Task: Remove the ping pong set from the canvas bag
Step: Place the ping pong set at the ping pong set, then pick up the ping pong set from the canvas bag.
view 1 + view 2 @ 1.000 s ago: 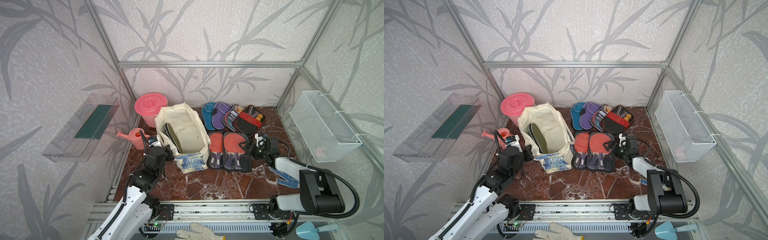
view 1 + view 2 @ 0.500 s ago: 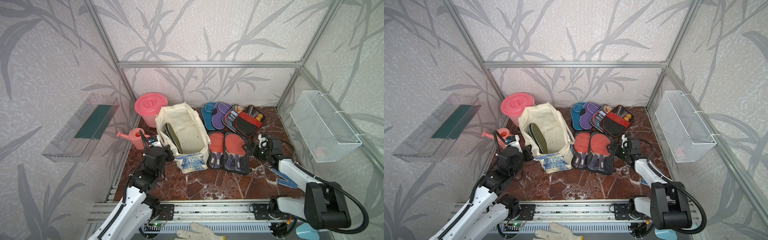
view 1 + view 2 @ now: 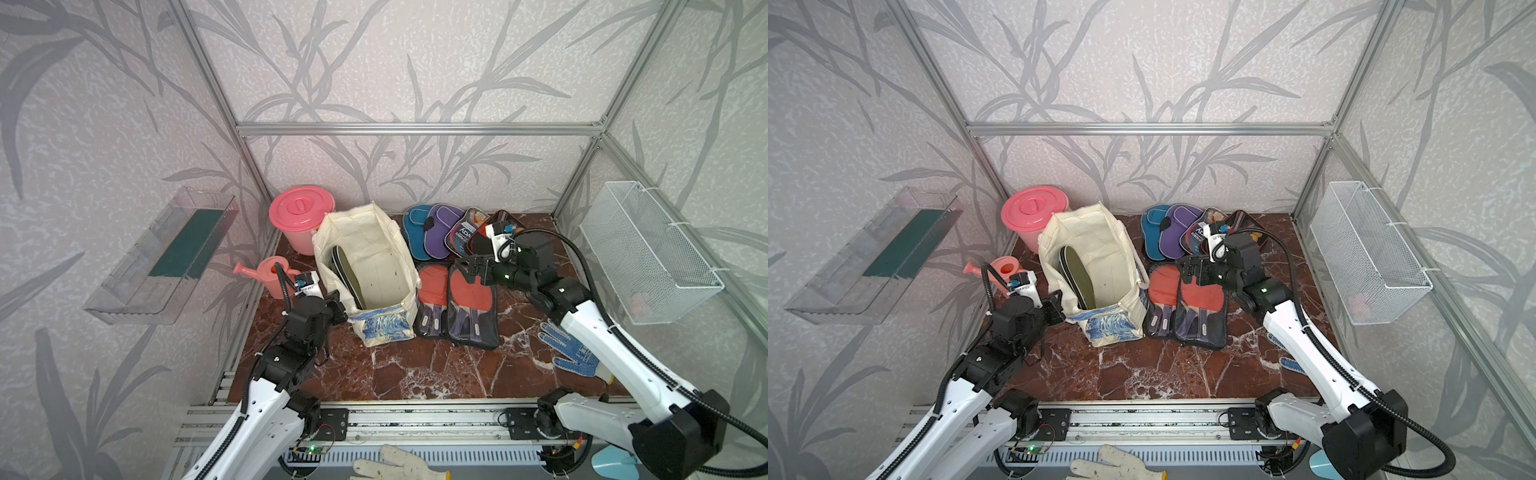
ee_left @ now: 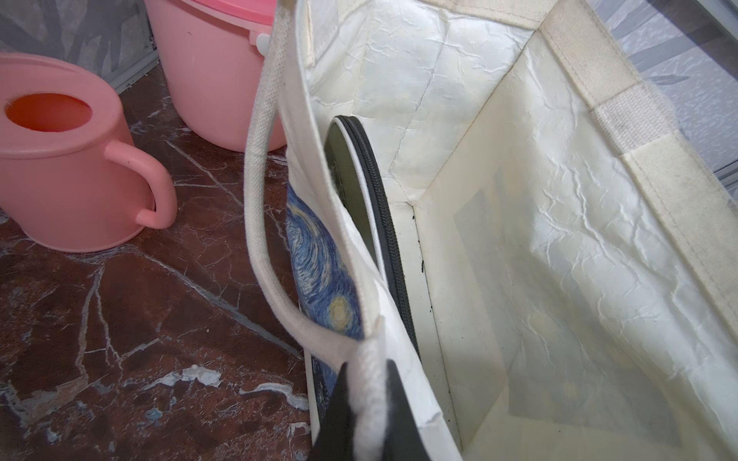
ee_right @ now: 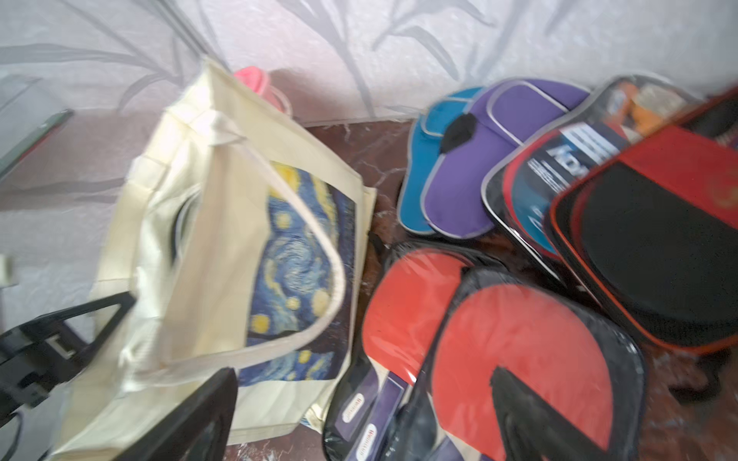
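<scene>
The left gripper (image 4: 369, 399) is pressed together on the base of the white rope handle (image 4: 259, 179) where it joins the rim of the canvas bag (image 3: 384, 330), pinning that corner so the mouth stands open. The right gripper (image 3: 473, 270) hangs with its jaws spread wide and nothing between them, directly over the two clear cases (image 3: 453, 299) of red paddles, which lie flat on the table against the side of the bag away from the left gripper. Beyond the right gripper, toward the back wall, the teal case (image 3: 413, 232), purple case (image 3: 440, 224), navy case (image 3: 459, 239) and black-red case (image 5: 659, 259) overlap in a fan, so most of the ping pong set (image 3: 1183, 291) is already out. One piece is not: the olive case (image 3: 351, 278) stands on edge inside the bag, leaning on the wall just ahead of the left gripper's pinch. The step in hand looks like the last retrieval, with the bag braced and the free gripper due to reach in. That probably calls for the right gripper to cross the rim, come down straddling the case's thin upright edge, close on it and lift straight up, while the left grip keeps the soft bag from tipping or rising with it
</scene>
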### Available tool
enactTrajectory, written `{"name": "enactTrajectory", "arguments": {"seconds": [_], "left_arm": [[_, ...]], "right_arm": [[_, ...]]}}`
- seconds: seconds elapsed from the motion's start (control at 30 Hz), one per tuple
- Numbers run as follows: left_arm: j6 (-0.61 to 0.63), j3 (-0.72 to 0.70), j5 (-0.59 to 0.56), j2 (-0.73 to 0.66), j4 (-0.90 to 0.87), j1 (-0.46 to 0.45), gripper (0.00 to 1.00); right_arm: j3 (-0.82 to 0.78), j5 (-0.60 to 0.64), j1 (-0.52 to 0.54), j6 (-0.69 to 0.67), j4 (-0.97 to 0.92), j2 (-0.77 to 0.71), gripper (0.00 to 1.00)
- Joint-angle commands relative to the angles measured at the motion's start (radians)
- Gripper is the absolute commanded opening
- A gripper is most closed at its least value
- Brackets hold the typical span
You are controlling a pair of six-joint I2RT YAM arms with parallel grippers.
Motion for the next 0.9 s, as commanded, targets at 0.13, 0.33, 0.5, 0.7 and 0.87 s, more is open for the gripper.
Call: {"name": "enactTrajectory", "arguments": {"seconds": [0.13,0.33,0.5,0.7,0.87], "left_arm": [[0.005,-0.009,0.012,-0.018,0.006,-0.001,0.00],[0.009,-0.010,0.008,-0.026,0.007,0.000,0.00],[0.013,-0.008,0.010,-0.030,0.015,0.000,0.00],[0.014,-0.007,0.020,-0.024,0.021,0.001,0.00],[0.015,-0.002,0.025,-0.020,0.019,0.000,0.00]], "right_arm": [[0.338,0.038,0.209,-0.158,-0.147,0.193,0.98],[0.541,0.017,0.309,-0.188,-0.203,0.375,0.98],[0.672,-0.002,0.357,-0.201,-0.244,0.497,0.98],[0.801,-0.027,0.390,-0.204,-0.287,0.641,0.98],[0.904,-0.056,0.406,-0.190,-0.315,0.753,0.97]]}}
